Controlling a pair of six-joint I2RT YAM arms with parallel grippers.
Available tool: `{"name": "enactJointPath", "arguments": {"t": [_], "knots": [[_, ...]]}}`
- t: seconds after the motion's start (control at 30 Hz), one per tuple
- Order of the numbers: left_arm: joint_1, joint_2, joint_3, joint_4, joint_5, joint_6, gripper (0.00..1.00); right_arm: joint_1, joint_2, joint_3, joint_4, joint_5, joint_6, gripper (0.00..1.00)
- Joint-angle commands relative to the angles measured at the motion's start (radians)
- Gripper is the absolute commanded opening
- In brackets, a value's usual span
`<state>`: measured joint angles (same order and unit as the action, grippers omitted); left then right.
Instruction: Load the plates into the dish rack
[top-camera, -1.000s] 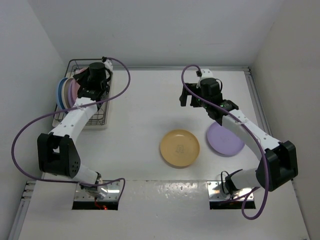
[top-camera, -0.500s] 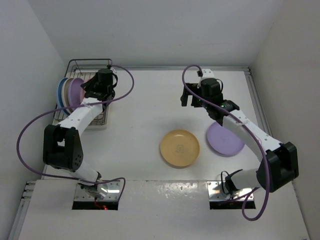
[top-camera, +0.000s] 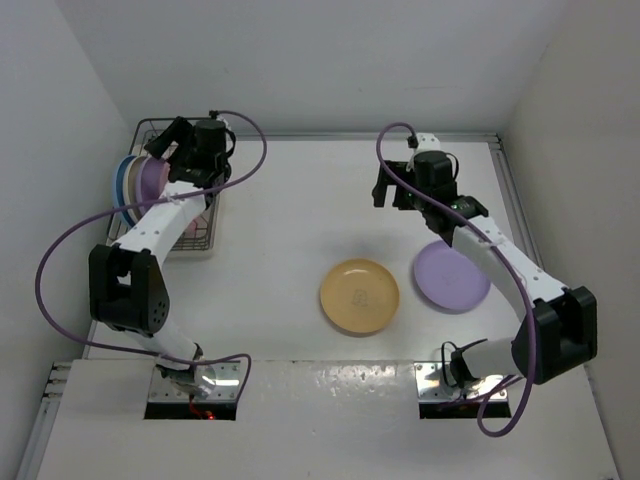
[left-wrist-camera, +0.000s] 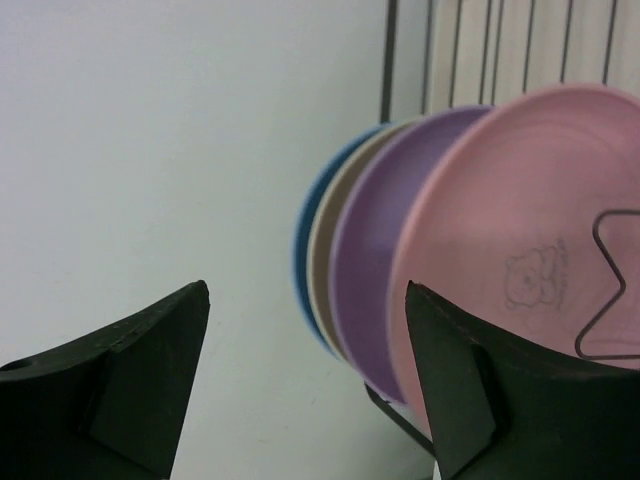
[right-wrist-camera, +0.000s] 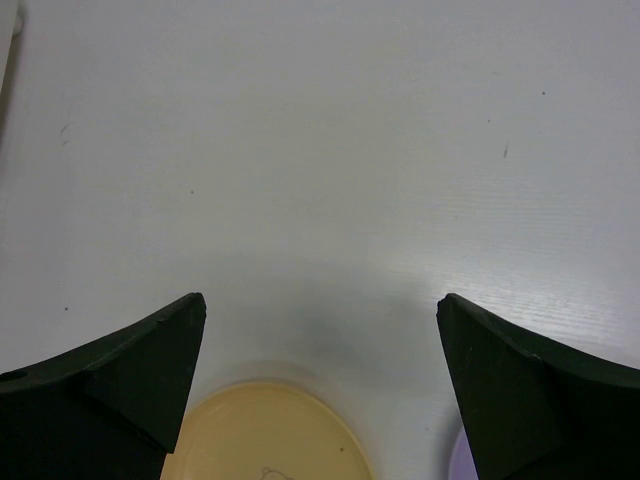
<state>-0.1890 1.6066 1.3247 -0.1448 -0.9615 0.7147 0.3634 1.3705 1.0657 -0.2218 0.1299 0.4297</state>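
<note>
The left gripper (left-wrist-camera: 307, 292) gapes wide, holding nothing. Just ahead, in the dish rack (top-camera: 147, 127), stand the pink plate (left-wrist-camera: 520, 230), racked purple plate (left-wrist-camera: 385, 250), cream plate (left-wrist-camera: 322, 262) and what seems a blue plate (left-wrist-camera: 303, 235), only its rim showing. The right gripper (right-wrist-camera: 320, 300), likewise open and empty, hangs over the orange plate (top-camera: 359, 296) and loose purple plate (top-camera: 452, 278), both cut off in the wrist view.

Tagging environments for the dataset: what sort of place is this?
Probably a lab robot test cell, not a kitchen: a bare white table boxed in by plain white walls, with a dish rack holding plastic plates.
</note>
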Motion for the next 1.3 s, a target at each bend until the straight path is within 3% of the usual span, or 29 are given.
{"name": "enactJointPath", "arguments": {"t": [0.0, 0.13, 0.27, 0.37, 0.4, 0.5, 0.6, 0.73, 0.8, 0.9, 1.1, 1.27], "knots": [[-0.044, -0.054, 0.091, 0.01, -0.039, 0.032, 0.84, -0.018, -0.001, 0.071, 0.006, -0.018, -0.002, 0.99], [-0.136, -0.076, 0.171, -0.001, -0.039, 0.074, 0.86, -0.064, -0.014, 0.083, -0.007, -0.019, 0.044, 0.99], [-0.347, -0.033, 0.264, -0.077, 0.038, 0.033, 0.88, -0.148, -0.043, 0.082, -0.06, -0.033, 0.135, 0.99], [-0.496, 0.035, 0.349, -0.24, 0.154, -0.069, 0.91, -0.208, -0.089, 0.083, -0.143, 0.034, 0.213, 0.99], [-0.529, 0.097, 0.382, -0.283, 0.199, -0.155, 0.91, -0.224, -0.108, 0.088, -0.196, 0.134, 0.233, 0.99], [-0.61, 0.199, 0.54, -0.416, 0.476, -0.336, 0.91, -0.27, -0.168, 0.109, -0.337, 0.312, 0.285, 0.99], [-0.621, 0.381, 0.726, -0.478, 1.001, -0.493, 0.91, -0.307, -0.282, 0.053, -0.39, 0.384, 0.299, 0.99], [-0.664, 0.545, 0.877, -0.464, 1.361, -0.636, 0.87, -0.31, -0.398, -0.016, -0.418, 0.431, 0.285, 0.99], [-0.687, 0.654, 0.918, -0.397, 1.441, -0.708, 0.84, -0.311, -0.425, -0.032, -0.451, 0.459, 0.287, 0.99], [-0.714, 0.775, 0.961, -0.323, 1.475, -0.868, 0.82, -0.313, -0.49, -0.041, -0.522, 0.482, 0.284, 0.99], [-0.786, 0.894, 0.978, -0.314, 1.299, -0.87, 0.82, -0.313, -0.551, -0.046, -0.576, 0.481, 0.238, 0.99], [-0.796, 0.97, 0.969, -0.305, 1.279, -0.906, 0.82, -0.313, -0.591, -0.052, -0.606, 0.467, 0.173, 0.99]]}}
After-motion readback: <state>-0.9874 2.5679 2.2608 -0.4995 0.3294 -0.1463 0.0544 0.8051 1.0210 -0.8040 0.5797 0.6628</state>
